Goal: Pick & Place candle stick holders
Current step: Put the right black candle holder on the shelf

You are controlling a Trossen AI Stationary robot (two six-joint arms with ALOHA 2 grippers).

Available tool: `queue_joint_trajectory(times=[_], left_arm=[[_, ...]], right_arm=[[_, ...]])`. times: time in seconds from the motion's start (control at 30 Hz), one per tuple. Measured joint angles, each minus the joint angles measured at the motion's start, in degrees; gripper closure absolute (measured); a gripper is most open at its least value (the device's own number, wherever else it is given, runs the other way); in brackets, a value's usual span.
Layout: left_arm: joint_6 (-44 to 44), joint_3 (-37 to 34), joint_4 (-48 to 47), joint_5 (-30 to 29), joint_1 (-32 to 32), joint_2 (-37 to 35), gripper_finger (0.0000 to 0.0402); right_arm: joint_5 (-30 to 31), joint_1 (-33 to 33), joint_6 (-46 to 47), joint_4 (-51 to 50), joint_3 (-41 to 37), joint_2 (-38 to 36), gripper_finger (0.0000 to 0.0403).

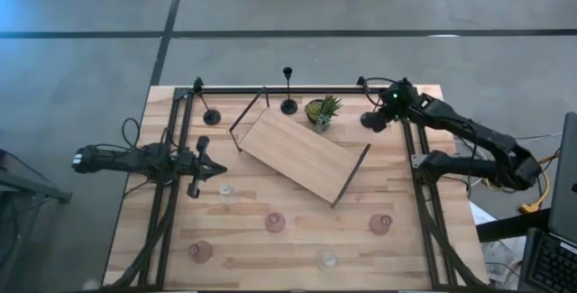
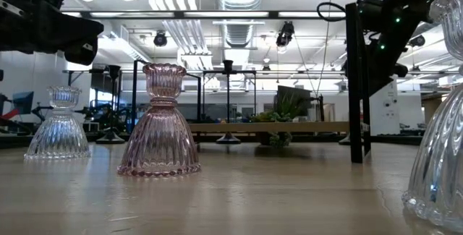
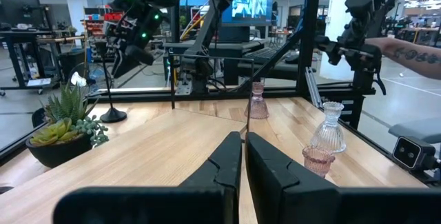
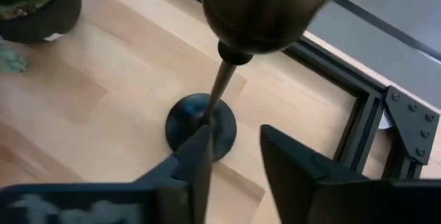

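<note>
High view: right gripper (image 1: 377, 118) sat at the far right of the table, beside the stem of a black candle stick holder (image 4: 207, 107), lower than its cup; its round base (image 1: 369, 120) rested on the table top just right of the potted plant (image 1: 322, 110).
Right wrist view: jaws stood apart, stem upright in the gap but closer to one finger (image 4: 196, 158); whether it touched, could not tell. Judged released, holder standing free.
Key relation: holder stood just in front of the right gripper's fingers, long axis vertical; right arm by far the nearer.
Left gripper (image 1: 196, 169): at the left of the table, fingers (image 3: 224, 165) pressed together, holding nothing, near the wooden board (image 1: 300, 153).
Other holders: two black ones (image 1: 211, 113) (image 1: 288, 104) along the far edge; glass cups (image 1: 275, 222) scattered across the near half.
</note>
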Motion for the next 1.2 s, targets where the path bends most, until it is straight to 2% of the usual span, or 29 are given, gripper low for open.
queue_joint_trajectory(times=[0.23,0.43,0.6,0.67,0.77,0.8,1.07,1.13,1.2], left_arm=[[0.0,0.0,0.07,0.02,0.01,0.0,0.0376],[0.0,0.0,0.15,0.02,-0.01,0.0,0.0376],[0.0,0.0,0.35,0.0,0.0,0.0,0.0376],[0.0,0.0,0.35,0.0,0.0,0.0,0.0376],[0.0,0.0,0.36,0.02,0.01,0.0,0.0376],[0.0,0.0,0.37,0.02,0.01,0.0,0.0376],[0.0,0.0,0.37,0.02,-0.01,0.0,0.0376],[0.0,0.0,0.37,0.02,0.01,0.0,0.0376],[0.0,0.0,0.37,0.02,0.01,0.0,0.0376]], right_arm=[[-0.24,0.04,-1.75,6.38,0.0,2.05,0.02],[-0.27,0.04,-2.19,10.69,0.0,5.25,0.0191],[-0.03,0.04,-2.25,11.73,0.0,8.01,0.0241],[0.0,0.04,-3.0,11.62,0.0,8.74,0.0282],[0.0,0.09,-3.76,11.51,0.0,9.04,0.0365],[-0.14,0.09,-4.0,11.65,0.01,8.95,0.0377],[-1.06,0.09,-6.74,10.04,1.46,2.8,0.039],[-4.24,0.11,-7.45,8.7,3.16,0.43,0.0391],[-9.95,0.18,-8.71,7.63,5.38,-1.83,0.0392]])
